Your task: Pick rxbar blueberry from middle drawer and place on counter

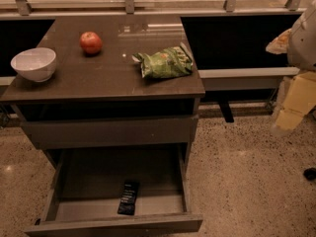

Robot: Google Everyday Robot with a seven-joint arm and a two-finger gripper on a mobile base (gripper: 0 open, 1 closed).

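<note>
The middle drawer (98,177) stands pulled out at the bottom of the frame. The rxbar blueberry (129,197) lies flat on its bare floor, just right of centre and close to the front panel, its long side running front to back. It has not been lifted, so by my judgement the task is at its first step, the reach into the drawer.

I can make out the end effector at the right edge of the frame, fully open and holding nothing. A pale rounded shape (302,33) at the upper right edge belongs to the arm.

The next move likely calls for a descent from above into the shallow drawer, closing across the bar's narrow width and staying clear of the drawer's front panel.

Above the open drawer is a closed drawer front (108,131). The dark glossy tabletop (98,70) above that carries three things:
- a white bowl (33,63) at the left edge
- a red apple (91,42) near the back
- a green chip bag (165,62) at the right

The bare stretch in the middle front looks like a fair landing place.

The floor (247,172) is speckled beige. Metal posts (129,1) and glass run along the top.
</note>
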